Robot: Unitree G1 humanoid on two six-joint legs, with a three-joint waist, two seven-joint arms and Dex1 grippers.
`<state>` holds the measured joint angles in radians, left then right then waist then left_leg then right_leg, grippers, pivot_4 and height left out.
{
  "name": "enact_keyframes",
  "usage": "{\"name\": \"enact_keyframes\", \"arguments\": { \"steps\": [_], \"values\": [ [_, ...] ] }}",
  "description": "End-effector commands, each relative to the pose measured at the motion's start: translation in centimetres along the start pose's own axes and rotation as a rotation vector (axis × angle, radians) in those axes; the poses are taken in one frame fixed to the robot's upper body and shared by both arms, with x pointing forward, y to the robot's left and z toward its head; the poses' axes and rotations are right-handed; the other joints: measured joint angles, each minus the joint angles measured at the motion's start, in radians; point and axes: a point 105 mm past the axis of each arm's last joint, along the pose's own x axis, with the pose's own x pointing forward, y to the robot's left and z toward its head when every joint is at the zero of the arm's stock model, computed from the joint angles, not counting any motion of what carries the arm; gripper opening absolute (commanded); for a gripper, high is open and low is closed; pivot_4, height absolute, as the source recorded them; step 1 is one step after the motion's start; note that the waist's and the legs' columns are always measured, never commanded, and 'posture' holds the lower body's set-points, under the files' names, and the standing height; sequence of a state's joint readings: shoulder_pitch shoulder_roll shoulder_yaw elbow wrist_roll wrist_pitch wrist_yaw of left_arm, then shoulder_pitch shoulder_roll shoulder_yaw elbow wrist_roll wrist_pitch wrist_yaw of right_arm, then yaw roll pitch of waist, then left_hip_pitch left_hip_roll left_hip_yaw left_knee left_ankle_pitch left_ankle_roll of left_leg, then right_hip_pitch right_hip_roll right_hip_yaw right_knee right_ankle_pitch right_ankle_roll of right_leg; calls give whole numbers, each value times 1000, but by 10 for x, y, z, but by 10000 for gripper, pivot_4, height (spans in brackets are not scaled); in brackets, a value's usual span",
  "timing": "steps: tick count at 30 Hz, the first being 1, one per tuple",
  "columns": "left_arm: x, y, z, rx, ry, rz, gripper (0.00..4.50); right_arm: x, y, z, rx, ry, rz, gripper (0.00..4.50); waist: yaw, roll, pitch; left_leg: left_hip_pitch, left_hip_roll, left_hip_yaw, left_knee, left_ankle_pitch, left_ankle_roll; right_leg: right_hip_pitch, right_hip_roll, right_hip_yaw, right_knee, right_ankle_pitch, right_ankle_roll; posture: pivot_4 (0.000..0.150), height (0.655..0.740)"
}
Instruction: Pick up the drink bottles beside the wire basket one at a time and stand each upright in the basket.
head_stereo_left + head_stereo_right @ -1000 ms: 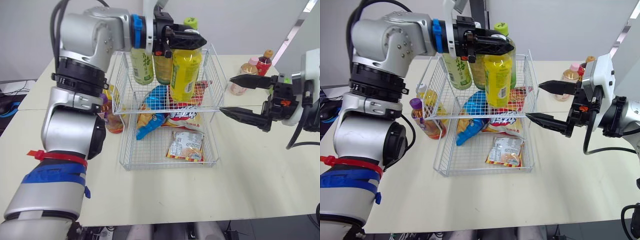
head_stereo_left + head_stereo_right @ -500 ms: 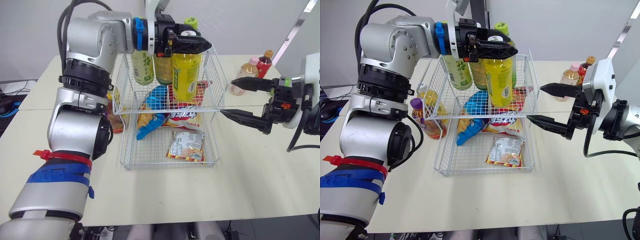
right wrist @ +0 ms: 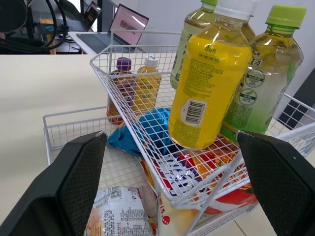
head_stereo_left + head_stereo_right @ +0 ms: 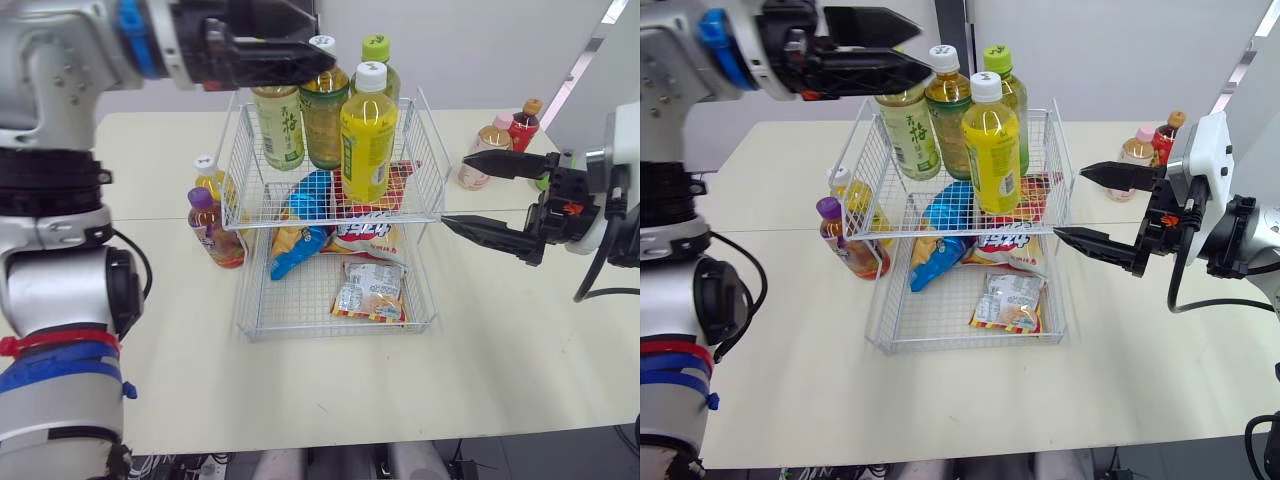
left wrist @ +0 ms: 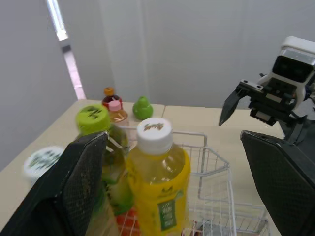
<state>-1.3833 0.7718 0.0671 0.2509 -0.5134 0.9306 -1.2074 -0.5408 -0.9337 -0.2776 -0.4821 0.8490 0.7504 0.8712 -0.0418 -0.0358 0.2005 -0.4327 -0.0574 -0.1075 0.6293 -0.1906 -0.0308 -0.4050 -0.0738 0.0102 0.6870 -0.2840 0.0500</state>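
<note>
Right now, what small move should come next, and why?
Probably swing the right gripper, jaws open, toward the pink-capped bottle nearby on the table: the yellow bottle already stands in the basket, and the left gripper is open, apart from it.

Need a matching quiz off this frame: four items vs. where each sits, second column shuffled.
1. yellow bottle
2. purple-capped bottle
3. red bottle
4. snack packet

A. on the table, off to the right of the basket
B. flat on the basket's bottom tier
C. upright in the basket's top tier
D. on the table, just left of the basket

Pairs: 1-C, 2-D, 3-A, 4-B
</note>
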Motion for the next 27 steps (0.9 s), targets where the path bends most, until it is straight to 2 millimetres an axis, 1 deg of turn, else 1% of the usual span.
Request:
{"name": "enact_keyframes", "arguments": {
  "steps": [1,3,5,11,14,19,20,23,26,27],
  "values": [
    [-25,8,15,85,-36,166,44826,4,5,9,-36,-21,35,45000,0,0,0,0,0,0,0,0,0,0,0,0,0,0,0,1500,7400],
    [-57,21,5,100,-16,351,44826,15,9,11,-39,-31,67,45000,1,0,0,0,0,0,0,0,0,0,0,0,1,0,0,1500,7400],
    [-72,22,-1,117,7,430,44826,20,12,12,-39,-40,89,45000,-6,0,0,1,0,1,0,0,0,0,0,2,2,0,0,1500,7400],
    [-124,11,-32,70,35,645,44826,38,19,15,-43,-70,182,45000,-6,0,0,1,1,1,0,0,0,-1,0,2,2,0,0,1500,7400],
    [-143,3,-46,63,47,729,44826,43,17,15,-43,-76,199,45000,-3,0,0,1,1,1,0,0,0,-1,1,2,2,0,0,1500,7400],
    [-178,-12,-81,20,76,874,44826,49,14,14,-42,-89,230,45000,9,0,-1,2,1,2,0,0,0,0,0,3,2,0,-1,1500,7400],
    [-184,-15,-90,5,84,898,44826,51,13,13,-45,-92,232,45000,10,0,-1,2,2,2,0,0,0,-1,0,3,1,1,-1,1500,7400],
    [-192,-23,-112,-35,94,942,44826,57,15,12,-50,-98,239,45000,13,-1,-1,2,2,2,0,0,0,0,0,3,1,1,-2,1500,7400],
    [-190,-32,-128,-70,102,956,44826,60,18,12,-55,-106,253,45000,16,-2,-2,2,2,1,0,0,0,0,0,3,1,2,-3,1500,7400],
    [-186,-37,-137,-95,108,953,44826,61,20,11,-63,-102,257,45000,16,-2,-2,2,2,1,0,0,0,0,0,3,0,2,-3,1500,7400]
  ]
}}
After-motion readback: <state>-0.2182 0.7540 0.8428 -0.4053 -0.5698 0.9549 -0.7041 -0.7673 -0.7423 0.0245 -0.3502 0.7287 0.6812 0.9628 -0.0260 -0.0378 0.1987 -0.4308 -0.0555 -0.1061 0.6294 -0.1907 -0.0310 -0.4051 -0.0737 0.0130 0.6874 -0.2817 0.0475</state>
